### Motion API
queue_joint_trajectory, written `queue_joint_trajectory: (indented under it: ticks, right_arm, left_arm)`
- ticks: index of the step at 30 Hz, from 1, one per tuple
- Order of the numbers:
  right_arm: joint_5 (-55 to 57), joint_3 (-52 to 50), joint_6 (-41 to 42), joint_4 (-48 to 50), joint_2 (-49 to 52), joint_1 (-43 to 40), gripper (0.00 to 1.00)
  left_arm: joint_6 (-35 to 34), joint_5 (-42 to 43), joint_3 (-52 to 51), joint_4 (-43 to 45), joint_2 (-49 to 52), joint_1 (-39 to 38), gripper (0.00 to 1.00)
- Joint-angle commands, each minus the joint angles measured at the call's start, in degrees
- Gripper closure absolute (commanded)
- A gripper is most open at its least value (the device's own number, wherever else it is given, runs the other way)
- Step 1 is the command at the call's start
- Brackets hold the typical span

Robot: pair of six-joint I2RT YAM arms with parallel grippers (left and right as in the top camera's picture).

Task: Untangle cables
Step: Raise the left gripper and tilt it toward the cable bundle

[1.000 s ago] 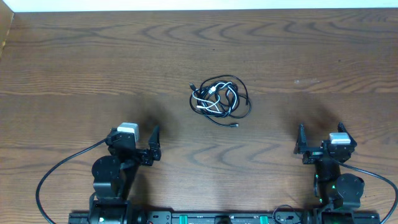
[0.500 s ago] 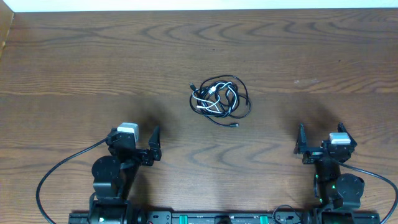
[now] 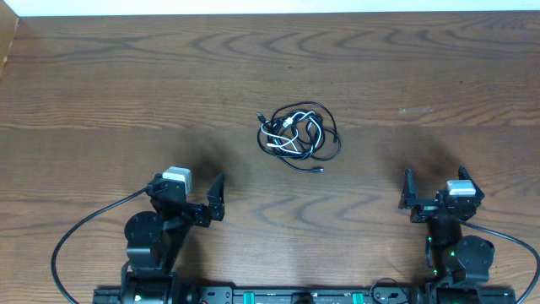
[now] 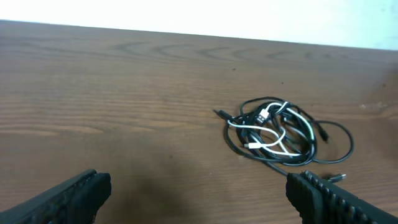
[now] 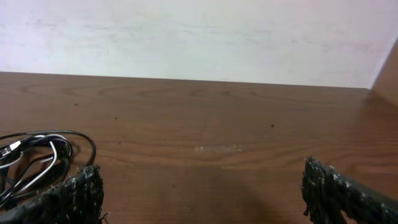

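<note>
Cables [image 3: 297,133] tangled in one clump, middle of counter [image 3: 126,84]. Left claw [image 3: 187,190] and right claw [image 3: 439,192] both spread wide, empty, well away from it.

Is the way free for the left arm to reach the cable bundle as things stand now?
Probably yes. The left gripper is open and holds nothing, and only bare table lies between it and the cables. Nothing seems to block it.

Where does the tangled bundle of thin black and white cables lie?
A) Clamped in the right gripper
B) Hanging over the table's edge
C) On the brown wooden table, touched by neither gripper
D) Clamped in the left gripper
C: the tangled bundle of thin black and white cables rests on the brown wooden table, well apart from the left gripper and the right gripper, both open and empty.
</note>
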Motion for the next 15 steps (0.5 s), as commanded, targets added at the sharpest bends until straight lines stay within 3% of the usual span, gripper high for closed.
queue_joint_trajectory:
  ticks: [1,15]
  right_arm:
    - [-0.2,-0.1,-0.7,-0.2,-0.5,0.3,0.01]
    - [-0.2,-0.1,-0.7,-0.2,-0.5,0.3,0.01]
  left_arm:
    - [-4.0,1.0,1.9,0.1,0.0,0.3,0.02]
    - [-5.4,1.0,1.9,0.4,0.0,0.3,0.02]
